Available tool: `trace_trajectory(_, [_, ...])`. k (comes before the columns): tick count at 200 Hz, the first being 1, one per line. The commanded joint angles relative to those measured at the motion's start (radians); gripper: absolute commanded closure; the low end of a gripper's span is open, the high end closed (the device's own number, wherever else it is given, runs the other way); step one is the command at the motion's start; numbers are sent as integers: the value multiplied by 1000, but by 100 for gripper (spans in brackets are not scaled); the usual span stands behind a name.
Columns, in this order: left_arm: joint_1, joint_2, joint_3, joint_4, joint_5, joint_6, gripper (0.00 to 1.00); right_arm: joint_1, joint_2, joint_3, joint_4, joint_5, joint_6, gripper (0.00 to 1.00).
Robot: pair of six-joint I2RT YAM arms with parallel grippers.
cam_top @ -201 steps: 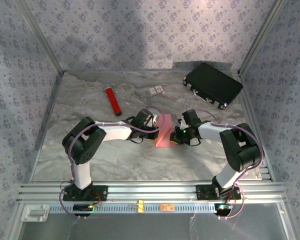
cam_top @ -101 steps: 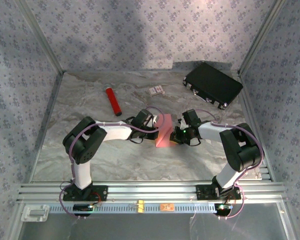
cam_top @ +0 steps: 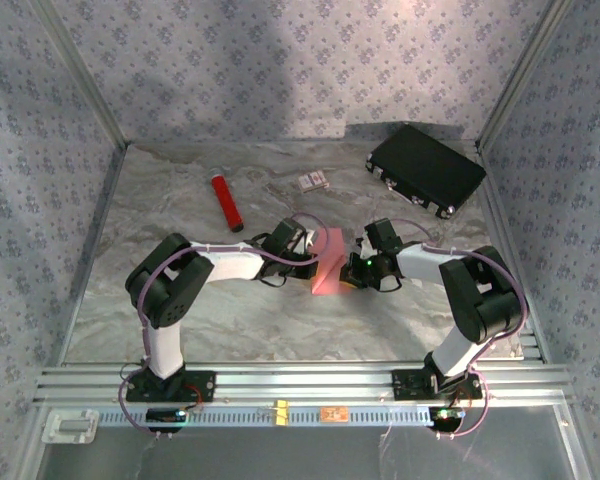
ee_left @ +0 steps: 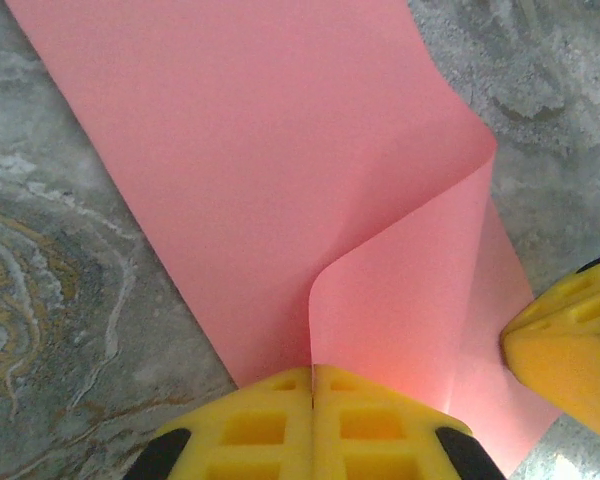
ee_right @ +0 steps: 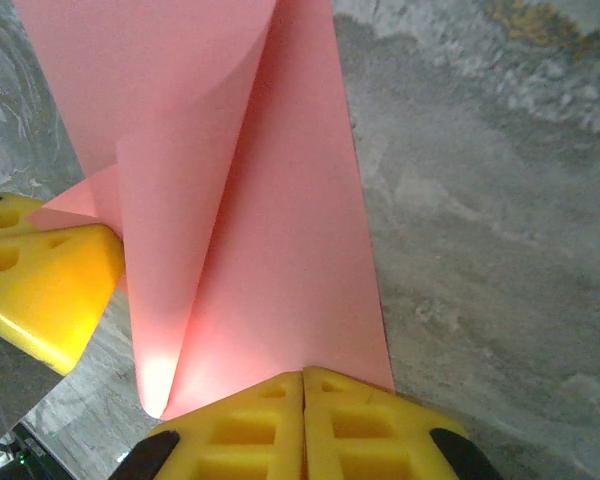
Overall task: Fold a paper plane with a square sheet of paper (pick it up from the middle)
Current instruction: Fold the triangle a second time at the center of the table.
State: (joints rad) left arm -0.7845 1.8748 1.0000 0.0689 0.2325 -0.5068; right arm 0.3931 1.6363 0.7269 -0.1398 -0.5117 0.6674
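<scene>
Pinched sheet (cam_top: 328,265) blocks mid-table; red cylinder (cam_top: 226,202), card (cam_top: 314,181), black case (cam_top: 426,167) behind; near table (cam_top: 280,325) open.

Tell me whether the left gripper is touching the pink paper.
Touching. The left wrist view shows the left gripper shut on an edge of the thin pink-red paper sheet, which rises from between its yellow fingers.

Tally from the overhead view.

- We counted two arms: left arm (cam_top: 220,265) at lower left of frame, right arm (cam_top: 450,270) at lower right.
- We logged two grippers, left gripper (ee_left: 312,385) and right gripper (ee_right: 302,380), with two yellow fingers apiece.
- One square sheet of paper (cam_top: 328,262), pink, at centre.
- One red cylinder (cam_top: 226,202), upper left.
- One small printed card (cam_top: 314,181), upper centre.
- One black case (cam_top: 425,168), upper right.
</scene>
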Motion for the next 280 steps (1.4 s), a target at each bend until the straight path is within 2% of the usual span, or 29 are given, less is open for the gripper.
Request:
trace_trajectory(1, [7,-22,7,21,11,2,99,-9,10,-10,-69,53,-12,92])
trace_trajectory(217, [6,27,-13,-7,5,-10,100,-11,-32,9,-49,39,-4,88])
trace_trajectory(239, [6,23,-15,-3,9,-16,100,-17,-71,12,-8,32,24,89])
trace_trajectory(280, [6,20,-15,-1,7,-18,100,-2,-63,13,204,-61,145,97])
